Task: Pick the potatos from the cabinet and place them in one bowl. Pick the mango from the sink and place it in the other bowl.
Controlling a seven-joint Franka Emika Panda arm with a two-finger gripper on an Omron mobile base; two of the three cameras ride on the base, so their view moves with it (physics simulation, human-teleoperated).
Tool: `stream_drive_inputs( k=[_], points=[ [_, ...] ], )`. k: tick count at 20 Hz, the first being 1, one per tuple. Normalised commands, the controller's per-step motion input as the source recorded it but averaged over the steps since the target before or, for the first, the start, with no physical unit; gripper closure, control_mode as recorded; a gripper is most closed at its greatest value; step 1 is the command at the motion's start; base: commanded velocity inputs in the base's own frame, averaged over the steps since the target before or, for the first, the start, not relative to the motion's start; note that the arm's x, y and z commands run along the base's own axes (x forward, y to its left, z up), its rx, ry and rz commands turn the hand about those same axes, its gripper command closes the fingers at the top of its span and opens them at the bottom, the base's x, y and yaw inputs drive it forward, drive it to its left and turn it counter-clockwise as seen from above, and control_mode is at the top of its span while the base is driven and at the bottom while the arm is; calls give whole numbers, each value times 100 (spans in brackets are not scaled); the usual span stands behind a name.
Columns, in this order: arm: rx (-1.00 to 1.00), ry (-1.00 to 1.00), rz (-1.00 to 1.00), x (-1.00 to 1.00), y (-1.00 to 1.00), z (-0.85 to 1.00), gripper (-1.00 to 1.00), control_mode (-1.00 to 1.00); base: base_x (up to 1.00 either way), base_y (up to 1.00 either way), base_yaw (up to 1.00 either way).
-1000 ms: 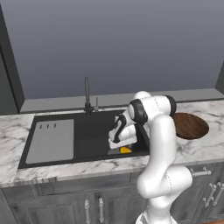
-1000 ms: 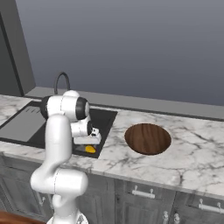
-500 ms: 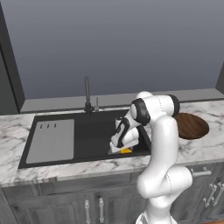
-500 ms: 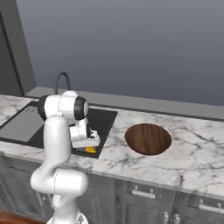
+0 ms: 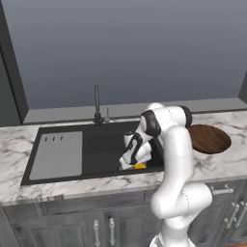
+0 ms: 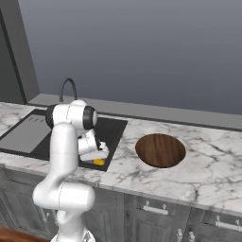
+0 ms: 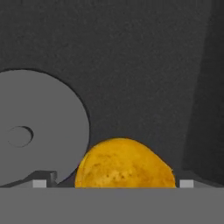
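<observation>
Overall, from the left base view, the arm was bent down into the sink (image 5: 91, 152), with the claw (image 5: 132, 164) lowered to the basin floor at its right front corner, directly over the mango (image 5: 140, 166), of which only a small yellow-orange edge showed below the hand. That posture was judged consistent with a grasp being set up on the fruit. The dark brown bowl (image 5: 208, 139) sat on the marble surface (image 5: 19, 140) just right of the sink, partly behind the arm, a sensible short carry for the fruit. The faucet (image 5: 97, 105) stood at the back edge of the basin, clear of the arm, and the grey drainboard panel lay at the left. From the right base view, the claw (image 6: 100, 157) was again seen down in the basin's near corner, with the mango (image 6: 99, 162) at its tips; the bowl (image 6: 160, 150) appeared empty and well clear on the surface (image 6: 212, 165), and a plain grey wall backed the room above a low ledge. From the hand view, the mango (image 7: 124, 164) filled the lower centre, lying on the dark basin floor beside the round grey drain, with the two tips standing apart either side of it. The claw was therefore open around the fruit, not yet clamped, as far as could be judged.
</observation>
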Motion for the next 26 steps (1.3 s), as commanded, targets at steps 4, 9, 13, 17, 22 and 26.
stream_drive_inputs(
  k=[4,9,13,17,22,26],
  points=[
    [-13,0,2,42,-32,-65,-100,-100,0,0,0],
    [-11,0,0,19,-18,-56,100,-100,0,0,0],
    [-1,0,0,-4,-28,-41,100,-100,0,0,0],
    [0,-8,0,-21,-40,-1,100,-100,0,0,0],
    [3,-16,0,-25,-29,72,100,-100,0,0,0],
    [9,-18,0,-13,-16,99,100,-100,0,0,0]
  ],
)
